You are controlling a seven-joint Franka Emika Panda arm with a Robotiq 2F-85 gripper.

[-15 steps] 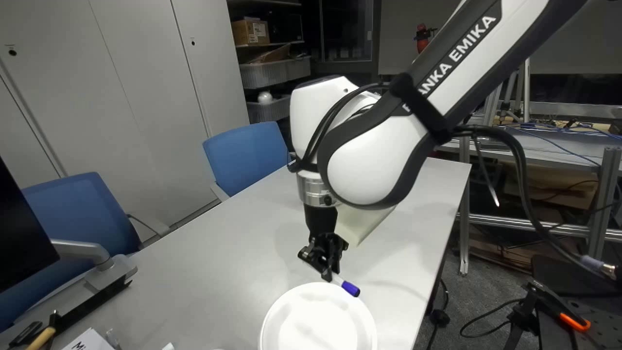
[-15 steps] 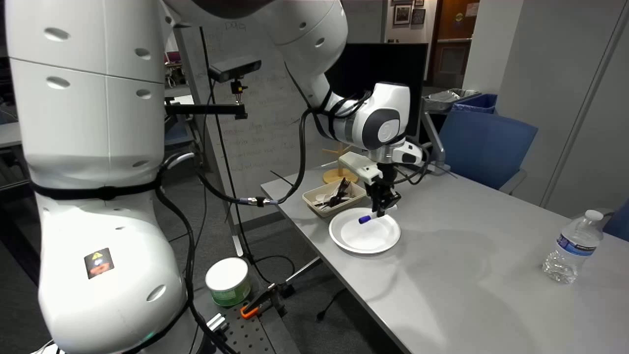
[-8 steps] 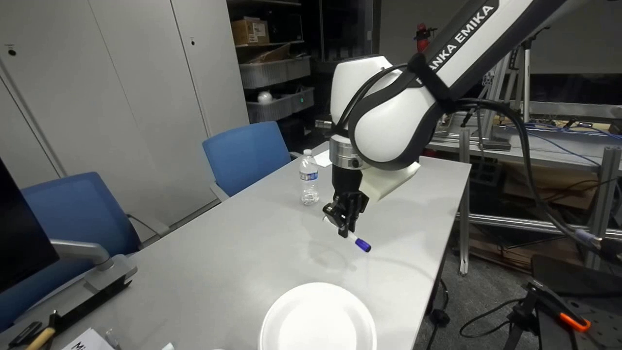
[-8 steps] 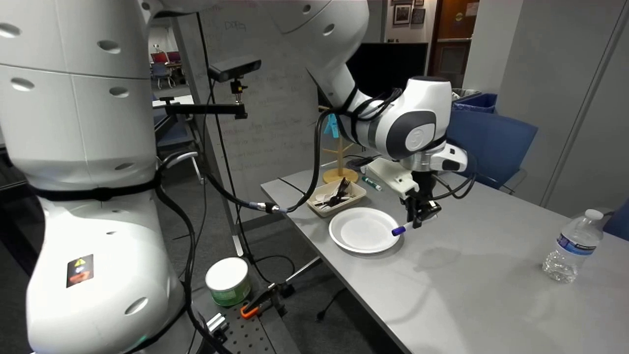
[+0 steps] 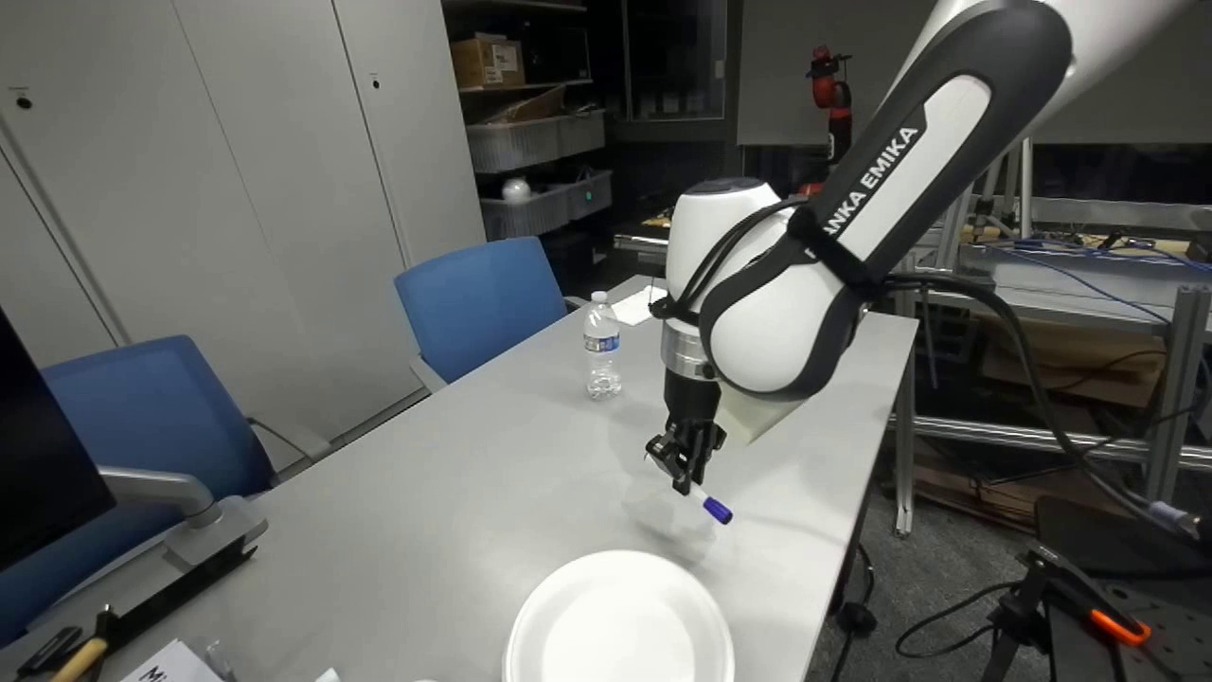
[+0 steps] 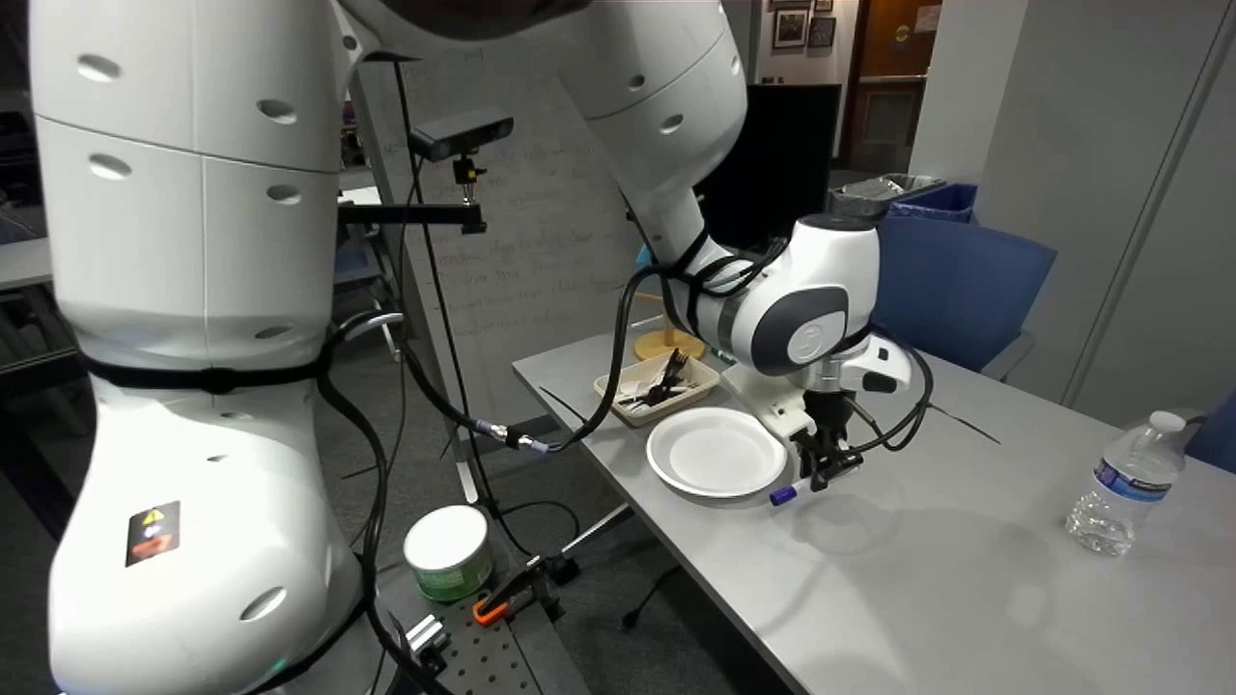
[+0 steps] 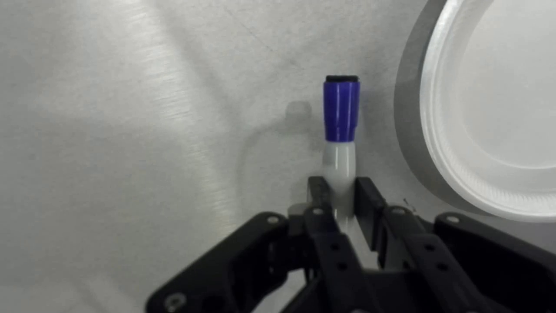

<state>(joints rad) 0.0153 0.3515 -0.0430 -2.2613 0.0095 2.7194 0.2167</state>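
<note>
A white marker [image 7: 341, 111] with a purple-blue cap is pinched between the black fingers of my gripper [image 7: 342, 191], which is shut on its white barrel. The cap points away from the gripper in the wrist view. In both exterior views the gripper [image 5: 689, 485] hangs low above the grey table, with the marker [image 6: 784, 495] sloping down toward its cap. A shadow set apart from it shows on the tabletop. The white plate [image 7: 434, 130] lies close by, to the right in the wrist view. Bare inside, the plate [image 6: 716, 454] is beside the gripper, not under it.
A clear water bottle [image 6: 1125, 487] stands upright on the table. Beyond the plate sit a beige tray [image 6: 673, 408] of cutlery and a wooden stand [image 6: 668, 343]. Blue chairs [image 5: 481, 308] line the table's far side. A monitor arm [image 5: 185, 493] is clamped at its edge.
One second ago the gripper and marker were over the plate's edge. They have moved off it across the table, rising, then come lower again. The marker stays gripped; the plate has not moved.
</note>
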